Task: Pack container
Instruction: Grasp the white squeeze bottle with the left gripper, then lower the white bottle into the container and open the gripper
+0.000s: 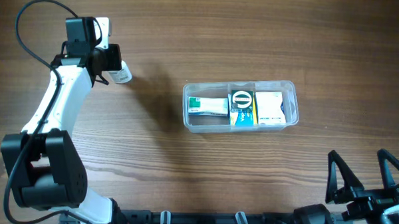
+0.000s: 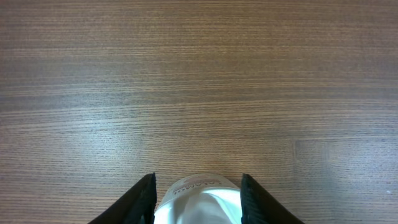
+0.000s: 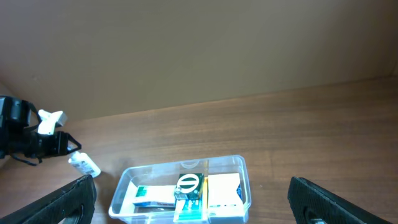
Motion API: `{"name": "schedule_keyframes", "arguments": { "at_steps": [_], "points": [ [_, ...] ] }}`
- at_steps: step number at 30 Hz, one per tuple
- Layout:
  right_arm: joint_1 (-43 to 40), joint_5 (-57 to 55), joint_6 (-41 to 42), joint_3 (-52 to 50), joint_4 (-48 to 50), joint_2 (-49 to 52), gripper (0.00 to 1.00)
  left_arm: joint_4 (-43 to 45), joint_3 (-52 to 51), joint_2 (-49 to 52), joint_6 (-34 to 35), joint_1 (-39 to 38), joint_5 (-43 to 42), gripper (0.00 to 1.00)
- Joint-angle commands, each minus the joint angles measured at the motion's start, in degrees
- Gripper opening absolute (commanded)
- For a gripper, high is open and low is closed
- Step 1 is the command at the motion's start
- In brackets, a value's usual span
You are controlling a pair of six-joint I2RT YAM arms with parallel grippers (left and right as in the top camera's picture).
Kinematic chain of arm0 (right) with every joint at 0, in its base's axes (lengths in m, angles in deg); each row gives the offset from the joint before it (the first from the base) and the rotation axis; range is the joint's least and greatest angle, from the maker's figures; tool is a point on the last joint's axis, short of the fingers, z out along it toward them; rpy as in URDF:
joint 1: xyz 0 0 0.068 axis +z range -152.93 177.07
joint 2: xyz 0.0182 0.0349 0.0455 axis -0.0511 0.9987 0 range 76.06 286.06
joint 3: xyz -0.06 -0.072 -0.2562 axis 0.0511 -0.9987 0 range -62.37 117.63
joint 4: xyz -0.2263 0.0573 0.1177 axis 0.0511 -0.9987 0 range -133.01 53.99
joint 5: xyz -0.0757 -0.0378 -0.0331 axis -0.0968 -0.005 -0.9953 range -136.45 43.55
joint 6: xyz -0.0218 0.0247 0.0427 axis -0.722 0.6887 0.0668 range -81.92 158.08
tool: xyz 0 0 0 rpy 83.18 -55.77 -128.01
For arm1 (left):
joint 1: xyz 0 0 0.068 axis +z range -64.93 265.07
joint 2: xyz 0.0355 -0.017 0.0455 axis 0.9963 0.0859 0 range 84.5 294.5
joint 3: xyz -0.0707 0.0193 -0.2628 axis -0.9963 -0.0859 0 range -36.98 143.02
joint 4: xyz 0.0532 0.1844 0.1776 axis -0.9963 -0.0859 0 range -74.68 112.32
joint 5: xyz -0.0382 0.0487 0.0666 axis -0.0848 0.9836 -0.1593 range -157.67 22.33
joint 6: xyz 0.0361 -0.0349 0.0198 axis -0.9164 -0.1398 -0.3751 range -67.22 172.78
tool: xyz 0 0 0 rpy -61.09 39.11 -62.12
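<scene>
The clear plastic container [image 1: 290, 86] sits right of the table's centre. It holds a white-and-green box [image 1: 208, 106], a green-and-black box [image 1: 241, 107] and a white-and-yellow box [image 1: 270, 108] side by side. It also shows in the right wrist view [image 3: 244, 167]. My left gripper [image 1: 113, 64] is at the far left, well away from the container. It is shut on a small white bottle [image 1: 121, 75], which fills the gap between the fingers in the left wrist view [image 2: 199, 198]. My right gripper [image 1: 363, 177] is open and empty at the front right, short of the container.
The wooden table [image 1: 184, 171] runs under everything. The left arm [image 1: 53, 113] stretches along the left side. A brown wall [image 3: 199, 50] stands behind the table in the right wrist view.
</scene>
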Motion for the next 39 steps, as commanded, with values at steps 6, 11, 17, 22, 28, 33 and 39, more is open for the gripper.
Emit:
{"name": "schedule_keyframes", "arguments": {
  "at_steps": [6, 11, 17, 22, 28, 33, 39],
  "points": [
    [-0.2, -1.0, -1.0, 0.0, 0.1, 0.2, 1.00, -4.7, 0.2, -5.0, -0.4, -2.5, 0.6, 0.30],
    [-0.2, -1.0, -1.1, 0.0, 0.1, 0.2, 1.00, -9.6, 0.2, -14.3, -0.2, -10.1, 4.5, 0.25],
    [-0.2, -1.0, -1.0, 0.0, 0.1, 0.2, 1.00, -15.6, 0.6, -24.1, 1.7, -23.7, 8.9, 0.19],
    [-0.2, -1.0, -1.0, 0.0, 0.1, 0.2, 1.00, -18.4, 0.6, -29.6, 7.6, -34.7, 14.0, 0.16],
    [-0.2, -1.0, -1.0, 0.0, 0.1, 0.2, 1.00, -18.5, 0.6, -31.4, 18.0, -44.8, 14.8, 0.17],
    [-0.2, -1.0, -1.0, 0.0, 0.1, 0.2, 1.00, -18.4, 0.6, -26.4, 24.7, -48.7, 14.8, 0.16],
    [-0.2, -1.0, -1.0, 0.0, 0.1, 0.2, 1.00, -16.7, 0.6, -12.3, 29.8, -50.6, 13.3, 0.15]
  ]
}}
